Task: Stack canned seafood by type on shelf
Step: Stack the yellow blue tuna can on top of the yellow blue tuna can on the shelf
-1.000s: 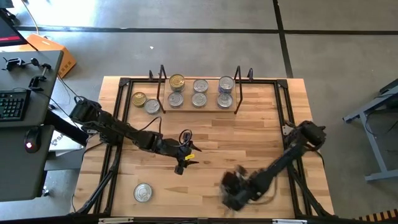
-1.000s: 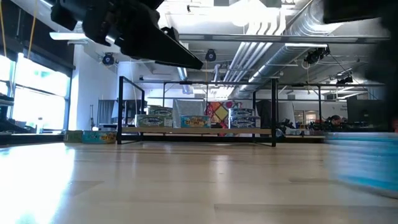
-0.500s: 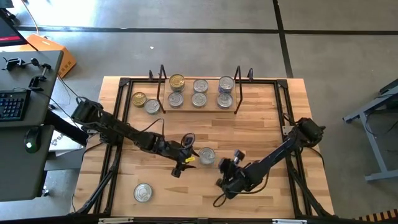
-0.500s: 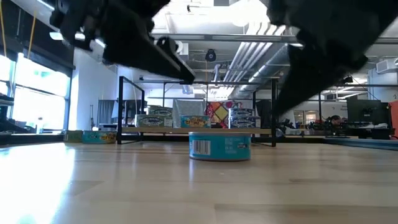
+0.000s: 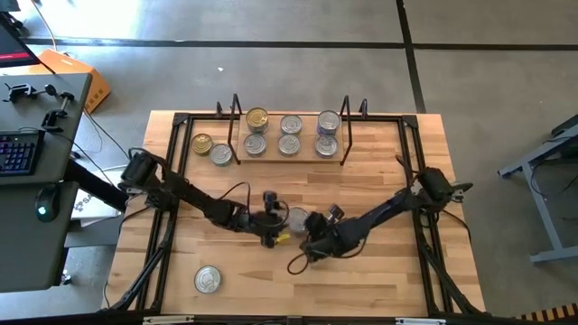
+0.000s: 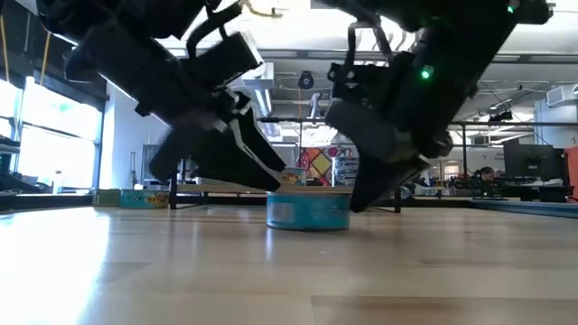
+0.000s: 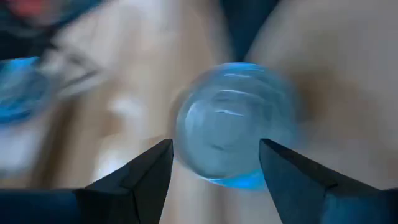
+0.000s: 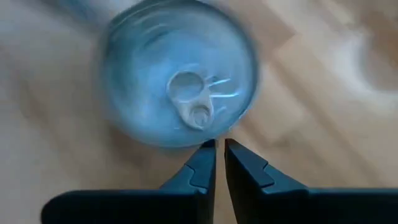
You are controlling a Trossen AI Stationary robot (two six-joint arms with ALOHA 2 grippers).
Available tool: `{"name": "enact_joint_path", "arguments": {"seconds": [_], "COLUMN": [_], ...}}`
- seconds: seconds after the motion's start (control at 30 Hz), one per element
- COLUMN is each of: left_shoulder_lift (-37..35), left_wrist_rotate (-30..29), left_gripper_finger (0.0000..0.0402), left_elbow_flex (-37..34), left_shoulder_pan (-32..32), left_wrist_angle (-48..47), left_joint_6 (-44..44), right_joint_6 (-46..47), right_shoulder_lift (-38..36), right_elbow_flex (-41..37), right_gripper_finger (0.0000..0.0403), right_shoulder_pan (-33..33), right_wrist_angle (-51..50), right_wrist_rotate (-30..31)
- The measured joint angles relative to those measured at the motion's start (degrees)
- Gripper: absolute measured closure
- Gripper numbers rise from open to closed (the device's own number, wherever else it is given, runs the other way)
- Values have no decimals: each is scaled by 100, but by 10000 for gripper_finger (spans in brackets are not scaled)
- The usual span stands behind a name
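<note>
light wood tabletop (image 5: 379, 194) in a black frame on a grey concrete floor; a desk with keyboard (image 5: 20, 152) and mouse off the left side; low view looks into an open hall with ceiling ducts and windows; low wood shelf (image 5: 289, 153) with black wire uprights sits at the far edge of the table;

tins counted from above: six on the shelf, one gold-lidded (image 5: 257, 118) and five silver-lidded (image 5: 290, 125); two just left of the shelf, a gold one (image 5: 202, 143) touching a silver one (image 5: 221, 154); one silver tin (image 5: 208, 280) alone near the front left; one blue-sided tin (image 6: 307, 209) mid-table between the two grippers; ten in all;

left gripper (image 7: 214, 165) has its fingers about half open, tips just short of the mid-table tin, not clamped on it; right gripper (image 8: 219, 163) has its fingers nearly together, tips at the tin's rim beside the pull tab, holding nothing;

versus a second ago: the mid-table tin was not there in the high view and now stands upright at the centre; the right arm has swung in from the front right; the left gripper has closed in on the tin.
</note>
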Motion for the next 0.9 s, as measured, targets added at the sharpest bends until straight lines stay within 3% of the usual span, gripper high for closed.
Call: {"name": "enact_joint_path", "arguments": {"seconds": [0.13, 0.27, 0.37, 0.57, 0.73, 0.9], "left_shoulder_lift": [-470, -1058, -1395, -1319, -731, -218], "left_wrist_rotate": [-978, -1089, -592, 1953, 1686, 1483], "left_gripper_finger": [172, 172, 172, 173, 197, 257], "left_elbow_flex": [3, 7, 4, -385, -524, -303], "left_shoulder_pan": [52, 64, 70, 6, 14, 157], "left_wrist_angle": [-726, -1724, -2237, -1317, -524, -412], "left_joint_6": [94, -35, -155, 55, 190, 348], "right_joint_6": [-125, -311, -85, 238, 289, 13], "right_shoulder_lift": [-187, -167, -130, -116, -93, -93], "right_elbow_flex": [15, 11, 9, -222, -320, -332], "right_gripper_finger": [375, 375, 375, 375, 375, 375], "right_shoulder_pan": [298, 657, 925, 1205, 1112, 894], "right_wrist_angle": [179, 371, 406, 737, 868, 923], "right_wrist_rotate": [-79, -213, -49, 1177, 1492, 1154]}}
